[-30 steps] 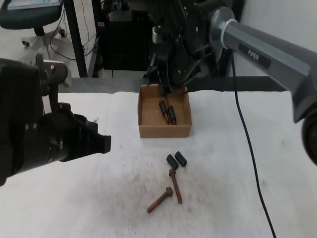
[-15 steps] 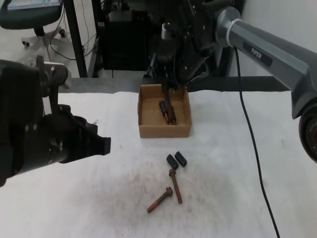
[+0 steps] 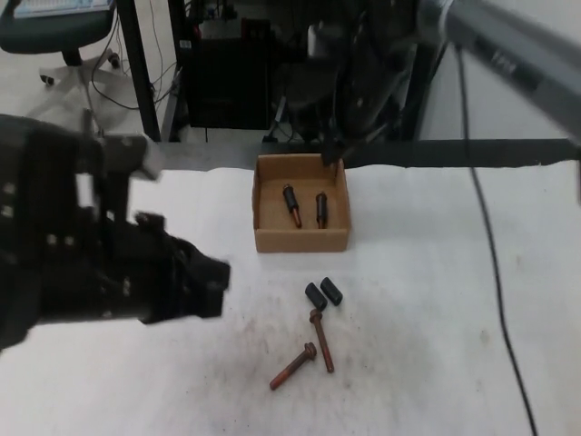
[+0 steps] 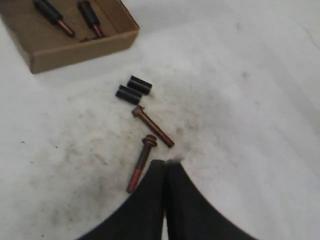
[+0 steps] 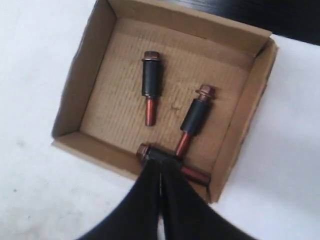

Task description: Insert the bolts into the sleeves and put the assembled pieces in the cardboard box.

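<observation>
Up at 12 o'clock, the cardboard box: two assembled pieces flat inside, a third piece right under the right gripper, fingers pinched together. At 6 o'clock from the box, two loose sleeves, then two bolts. Closed too and holding nothing, left gripper near the bolts.

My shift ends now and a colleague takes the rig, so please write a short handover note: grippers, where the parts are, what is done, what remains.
Left gripper: shut, empty, over the bench beside the loose bolts.
Right gripper: shut, over the cardboard box.
In the box: two assembled pieces lying flat; a third piece by one wall, partly hidden behind that gripper.
On the bench: the two bare bolts and two empty sleeves.
Done: three pieces boxed, as far as I can see.
Left to do: put the two bolts into the two sleeves and box them.
</observation>
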Motion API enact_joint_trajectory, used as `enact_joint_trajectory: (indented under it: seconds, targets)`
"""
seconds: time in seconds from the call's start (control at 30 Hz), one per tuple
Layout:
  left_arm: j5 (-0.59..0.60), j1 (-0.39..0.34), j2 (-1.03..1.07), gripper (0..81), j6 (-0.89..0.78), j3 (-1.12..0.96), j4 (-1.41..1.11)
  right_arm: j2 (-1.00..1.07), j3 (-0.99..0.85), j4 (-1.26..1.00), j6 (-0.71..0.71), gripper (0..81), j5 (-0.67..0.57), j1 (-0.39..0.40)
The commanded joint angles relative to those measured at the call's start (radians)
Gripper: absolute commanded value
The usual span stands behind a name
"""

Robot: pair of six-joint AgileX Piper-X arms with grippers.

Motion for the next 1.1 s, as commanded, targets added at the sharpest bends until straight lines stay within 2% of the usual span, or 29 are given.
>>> enact_joint_trajectory:
  seconds: [0.0, 0.07, 0.13, 0.3, 0.37, 0.5, 0.7, 0.9, 1.07]
  targets:
    - [0.021, -0.048, 0.058, 0.0, 0.057, 0.003, -0.007, -0.099, -0.014, 0.05, -0.03, 0.8, 0.001, 0.002]
    - [0.021, -0.095, 0.109, 1.7, 0.081, -0.001, -0.012, -0.152, -0.002, 0.072, -0.04, 0.8, 0.001, 0.002]
    - [0.021, -0.14, 0.163, 6.9, 0.095, -0.003, -0.024, -0.221, 0.033, 0.079, -0.046, 0.8, 0.001, 0.002]
    - [-0.042, -0.235, 0.322, 30.1, 0.095, -0.061, -0.034, -0.407, 0.235, 0.067, -0.045, 0.8, 0.001, 0.002]
    - [-0.09, -0.251, 0.368, 35.0, 0.095, -0.101, -0.034, -0.49, 0.352, 0.039, -0.045, 0.8, 0.001, 0.002]
    - [-0.13, -0.252, 0.445, 35.7, 0.095, -0.208, 0.032, -0.655, 0.637, -0.064, -0.034, 0.8, 0.001, 0.0]
    - [-0.179, -0.252, 0.53, 35.7, 0.194, -0.333, 0.101, -0.869, 1.0, -0.197, 0.031, 0.8, -0.021, 0.0]
    - [-0.182, -0.252, 0.635, 35.7, 0.252, -0.432, 0.225, -1.002, 1.172, -0.201, 0.031, 0.8, -0.037, 0.0]
    - [-0.223, -0.252, 0.708, 35.7, 0.347, -0.513, 0.328, -1.068, 1.201, -0.201, 0.031, 0.8, -0.037, 0.0]
